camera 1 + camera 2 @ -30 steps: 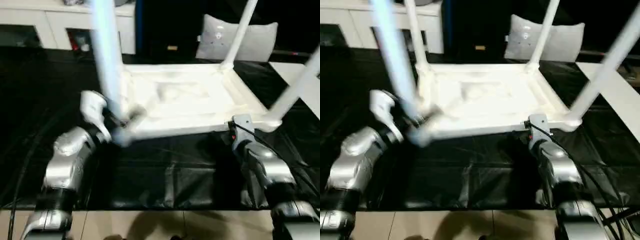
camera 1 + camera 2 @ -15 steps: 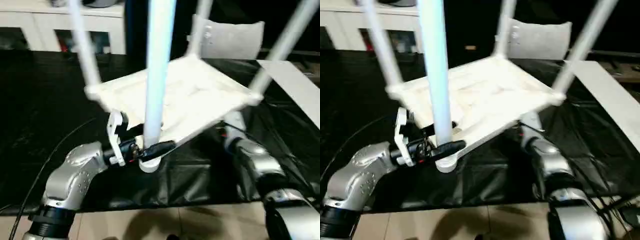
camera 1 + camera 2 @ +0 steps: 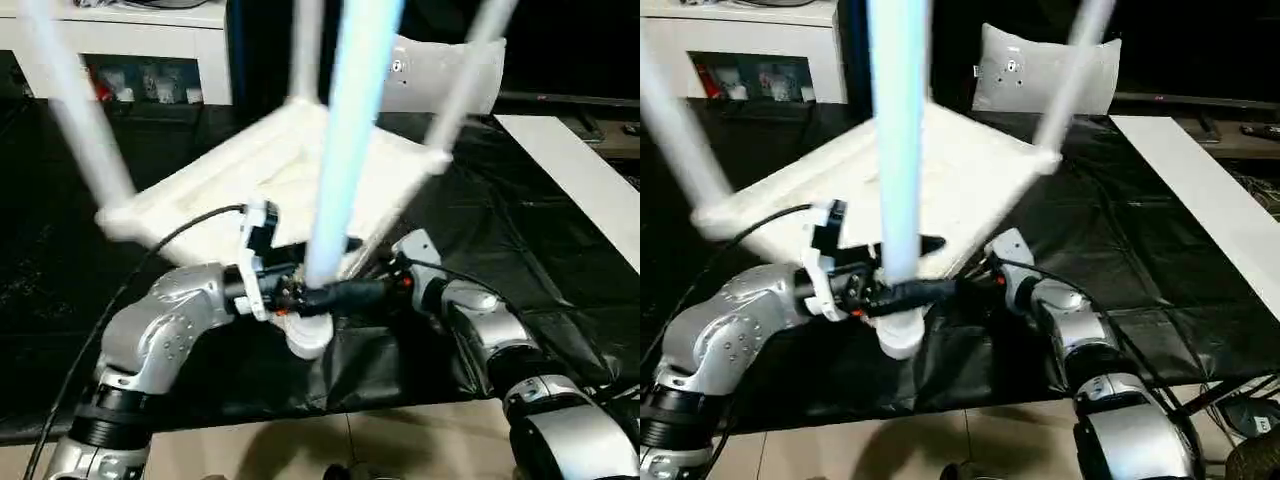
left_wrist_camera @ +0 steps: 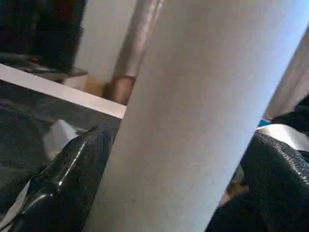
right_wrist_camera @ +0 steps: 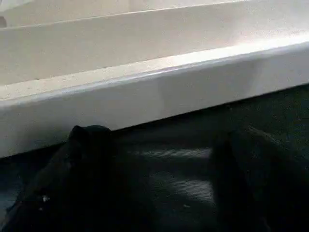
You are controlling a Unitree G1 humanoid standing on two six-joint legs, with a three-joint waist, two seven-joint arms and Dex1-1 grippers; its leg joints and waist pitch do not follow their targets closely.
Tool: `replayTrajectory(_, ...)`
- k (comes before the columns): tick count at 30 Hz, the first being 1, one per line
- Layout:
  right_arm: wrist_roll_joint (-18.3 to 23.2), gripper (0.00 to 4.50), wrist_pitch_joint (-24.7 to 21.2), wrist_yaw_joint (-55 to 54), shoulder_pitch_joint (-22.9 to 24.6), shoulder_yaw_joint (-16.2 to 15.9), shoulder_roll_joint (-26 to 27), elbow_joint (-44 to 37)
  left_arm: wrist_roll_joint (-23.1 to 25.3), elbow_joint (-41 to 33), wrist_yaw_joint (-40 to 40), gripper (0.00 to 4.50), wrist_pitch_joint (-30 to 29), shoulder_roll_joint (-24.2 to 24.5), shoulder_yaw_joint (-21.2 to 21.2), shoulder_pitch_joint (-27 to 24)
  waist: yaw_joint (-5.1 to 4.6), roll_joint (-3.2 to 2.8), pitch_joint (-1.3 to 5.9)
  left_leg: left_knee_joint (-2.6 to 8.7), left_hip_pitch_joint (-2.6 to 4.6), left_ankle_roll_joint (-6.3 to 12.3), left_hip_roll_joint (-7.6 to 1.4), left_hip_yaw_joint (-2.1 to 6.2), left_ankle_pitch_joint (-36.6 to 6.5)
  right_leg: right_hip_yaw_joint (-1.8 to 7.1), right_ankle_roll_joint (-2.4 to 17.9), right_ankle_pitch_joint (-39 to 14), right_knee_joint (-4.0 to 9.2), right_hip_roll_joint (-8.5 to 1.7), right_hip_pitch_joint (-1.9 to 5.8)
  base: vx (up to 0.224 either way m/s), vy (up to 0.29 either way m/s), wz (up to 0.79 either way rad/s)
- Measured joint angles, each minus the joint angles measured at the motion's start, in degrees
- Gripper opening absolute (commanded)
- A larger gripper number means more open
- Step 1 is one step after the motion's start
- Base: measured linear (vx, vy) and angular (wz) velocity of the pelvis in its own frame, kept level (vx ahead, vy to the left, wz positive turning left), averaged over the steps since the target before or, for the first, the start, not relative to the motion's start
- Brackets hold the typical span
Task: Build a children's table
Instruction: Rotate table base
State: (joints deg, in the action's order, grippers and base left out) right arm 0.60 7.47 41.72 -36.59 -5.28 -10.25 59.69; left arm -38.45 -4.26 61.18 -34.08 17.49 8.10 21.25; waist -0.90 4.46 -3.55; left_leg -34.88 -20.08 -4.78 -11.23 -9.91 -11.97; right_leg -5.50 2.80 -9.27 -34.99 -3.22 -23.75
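Note:
The children's table (image 3: pixel 250 170) lies upside down on the black cloth, one corner turned toward me and its white legs pointing up. My left gripper (image 3: pixel 322 297) is shut on the nearest leg (image 3: pixel 350 150) just above its corner socket (image 3: pixel 308 335). In the left wrist view the leg (image 4: pixel 193 121) sits between my black fingers (image 4: pixel 72 179). My right gripper (image 3: pixel 385 272) is open, low by the tabletop's near right edge. The right wrist view has the white rim (image 5: pixel 154 92) just beyond its fingers (image 5: pixel 91 164), with cloth in the gap between them.
A black cloth (image 3: pixel 520 230) covers the work surface, and pale floor (image 3: pixel 300 450) lies at its near edge. A white cabinet (image 3: pixel 130 40) stands at the back left and a grey cushion (image 3: pixel 440 75) behind the table. A white board (image 3: pixel 580 170) runs along the right.
The table has turned on the cloth, so a corner now faces me instead of a long edge. My left arm swung rightward with the leg. The view has also shifted.

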Motion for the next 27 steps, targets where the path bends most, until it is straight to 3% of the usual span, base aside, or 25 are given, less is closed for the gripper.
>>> replayTrajectory(5,-0.4,4.5,1.5,1.1,0.1,-0.3,0.1,0.5,0.1,0.4,2.5,4.46,-1.5,-0.5,3.2,2.8,0.16,0.12,0.0,-0.05,0.0,0.0,0.0,0.0,0.0,0.01,0.0,0.0,0.01,0.0,0.01,0.0,0.0,0.0)
replayTrajectory(9,-0.5,4.5,2.1,1.1,0.1,-0.3,0.4,0.8,1.0,1.7,2.9,4.46,-0.6,-3.7,4.9,5.1,0.11,0.12,0.0,-0.04,0.0,0.0,-0.02,0.0,0.0,0.0,0.0,0.0,-0.01,0.0,0.02,0.0,0.0,0.0)
replayTrajectory(16,-1.5,4.5,3.3,-2.1,-0.4,-0.1,1.5,2.0,9.9,11.6,-5.8,4.46,11.0,-10.7,5.6,10.7,0.34,0.12,0.01,-0.13,0.08,0.02,-0.02,0.01,0.0,-0.02,-0.1,0.0,-0.01,0.0,0.11,0.0,0.0,0.0)
replayTrajectory(19,-2.4,4.5,2.8,-6.6,-1.8,-0.2,2.1,3.5,11.5,13.5,-8.2,4.46,12.7,-10.3,5.2,11.3,0.29,0.07,0.03,-0.13,0.12,-0.03,-0.03,0.03,0.1,-0.06,-0.1,0.0,-0.08,0.0,0.1,0.0,0.0,0.0)
replayTrajectory(27,-1.2,4.5,1.5,-11.2,-1.6,3.0,-1.0,4.5,14.5,15.7,-10.1,4.46,17.1,-7.9,2.7,10.1,1.81,0.03,0.01,-0.22,0.06,-0.01,-0.05,0.04,0.1,-0.09,-0.1,0.0,-0.05,-0.03,0.15,0.0,0.0,0.0)
